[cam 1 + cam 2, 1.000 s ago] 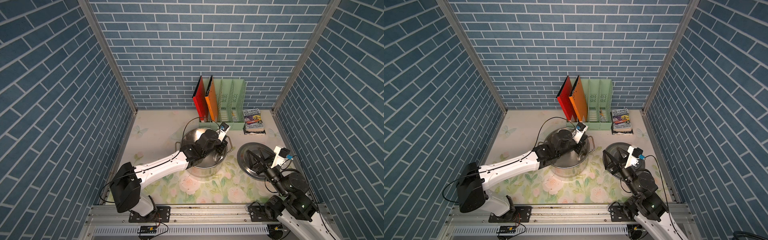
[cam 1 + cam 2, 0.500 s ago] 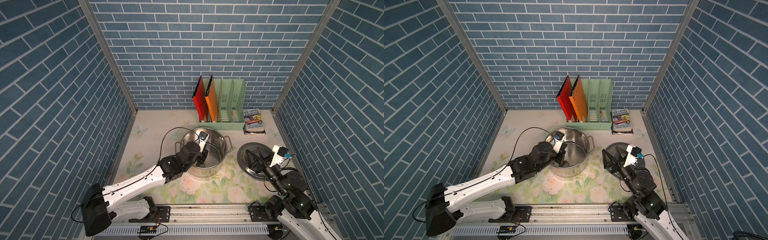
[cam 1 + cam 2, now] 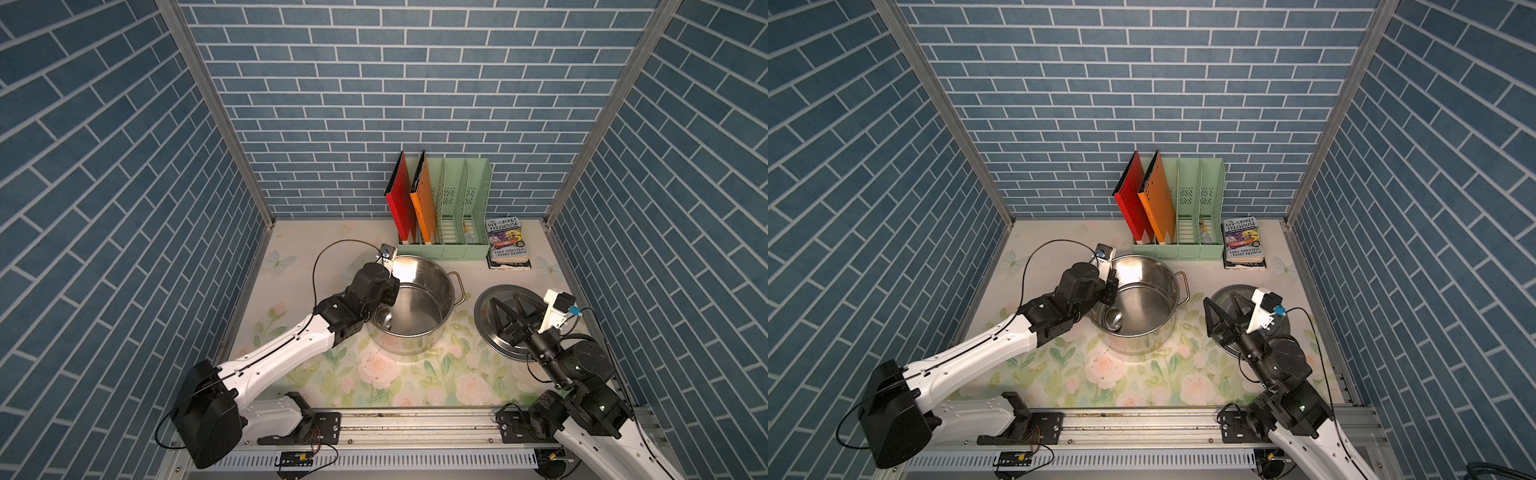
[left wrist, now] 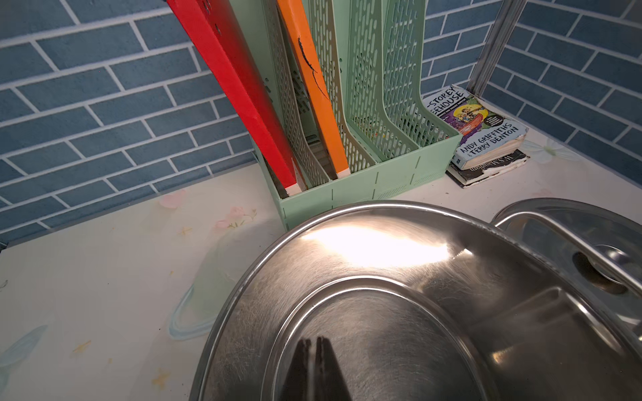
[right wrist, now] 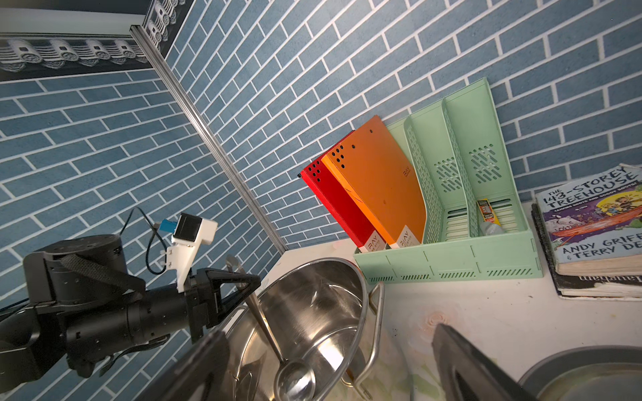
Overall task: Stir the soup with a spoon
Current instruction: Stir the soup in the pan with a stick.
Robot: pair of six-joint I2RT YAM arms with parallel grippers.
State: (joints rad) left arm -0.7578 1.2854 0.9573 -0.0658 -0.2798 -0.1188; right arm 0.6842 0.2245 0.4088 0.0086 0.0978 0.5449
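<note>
Right wrist view, the only one that shows the grip: left gripper [image 5: 255, 282] pressed shut on the spoon [image 5: 265, 324], high on its thin handle, with a short tip sticking out above the fingers. The handle slants down into the pot [image 5: 312, 305]. The small round bowl lies on the pot floor, close to the wall on the left arm's side. The pot's inside is bare shiny steel.

Top views: the arm hides the handle, and only the spoon's bowl shows.

Left wrist view: fingertips [image 4: 314, 354] closed together above the pot floor; the spoon cannot be made out between them.

Right gripper [image 3: 505, 300] is spread wide and holds nothing, poised over the lid [image 3: 484, 332]. The lid lies flat just beside the pot, with a narrow strip of mat [image 3: 395, 382] between them, and the pot's loop handle points toward it.

Edges — the pot's far rim is near the green file rack [image 3: 444, 251], not touching. The books [image 3: 508, 243] are stacked beside the rack near the right wall. Open mat lies between the pot and the left wall, and in front toward the rail.
</note>
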